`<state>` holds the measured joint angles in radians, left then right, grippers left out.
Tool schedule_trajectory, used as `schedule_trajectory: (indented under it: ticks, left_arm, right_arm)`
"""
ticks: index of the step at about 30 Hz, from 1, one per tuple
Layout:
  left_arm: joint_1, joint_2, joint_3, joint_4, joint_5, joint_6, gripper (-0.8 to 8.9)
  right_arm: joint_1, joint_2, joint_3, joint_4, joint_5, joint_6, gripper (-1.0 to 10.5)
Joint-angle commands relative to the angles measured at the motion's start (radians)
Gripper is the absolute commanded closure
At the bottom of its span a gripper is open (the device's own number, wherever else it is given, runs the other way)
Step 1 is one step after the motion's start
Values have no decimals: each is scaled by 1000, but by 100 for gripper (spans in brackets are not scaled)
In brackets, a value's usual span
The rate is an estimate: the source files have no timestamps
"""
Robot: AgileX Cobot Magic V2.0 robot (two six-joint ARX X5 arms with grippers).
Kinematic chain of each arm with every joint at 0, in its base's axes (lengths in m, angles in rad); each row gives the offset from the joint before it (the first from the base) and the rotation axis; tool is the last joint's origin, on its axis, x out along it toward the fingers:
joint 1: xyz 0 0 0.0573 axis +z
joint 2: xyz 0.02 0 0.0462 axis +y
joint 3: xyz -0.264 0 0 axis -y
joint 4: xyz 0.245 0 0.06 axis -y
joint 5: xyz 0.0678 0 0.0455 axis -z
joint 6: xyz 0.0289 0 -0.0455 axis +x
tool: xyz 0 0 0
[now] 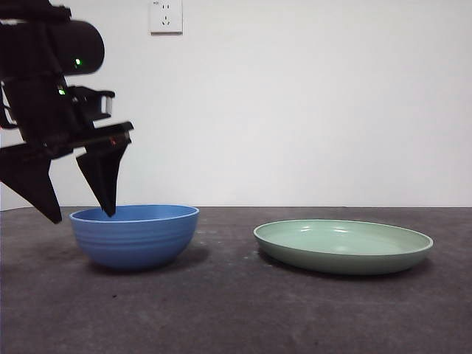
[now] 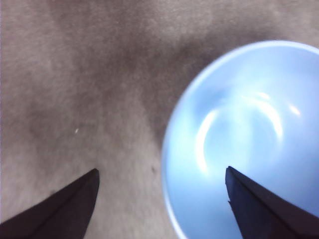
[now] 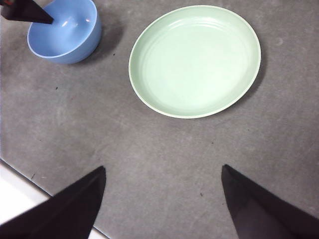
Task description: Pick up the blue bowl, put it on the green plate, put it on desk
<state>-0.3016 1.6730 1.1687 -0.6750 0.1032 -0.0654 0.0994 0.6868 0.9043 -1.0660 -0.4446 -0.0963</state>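
At left: left gripper (image 1: 82,214) spread wide, straddling the blue bowl (image 1: 136,236) rim; one jaw inside, one outside
Bowl: on desk (image 1: 236,310), well apart from green plate (image 1: 344,246)
Advice: lower, then pinch the wall squarely
Right gripper (image 3: 162,199): waiting, jaws apart

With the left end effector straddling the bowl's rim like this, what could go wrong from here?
The left end effector is open, one jaw inside the blue bowl and one outside. Gripping only the thin glossy rim, the bowl may tilt or slip when lifted. The green plate has a low rim, so an off-centre placement could slide off.
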Motion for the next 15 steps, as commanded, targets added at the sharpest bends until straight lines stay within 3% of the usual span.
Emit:
schedule_trajectory:
  ticks: [1, 8, 15]
  left_arm:
    - [-8, 48, 19, 14, -3, -4, 441]
    - [-13, 63, 19, 42, -3, -34, 778]
    - [-13, 23, 41, 42, -2, -53, 803]
  right_arm:
    - [4, 4, 18, 7, -1, 11, 575]
    - [4, 4, 18, 11, -1, 11, 575]
    - [4, 4, 18, 11, -1, 11, 575]
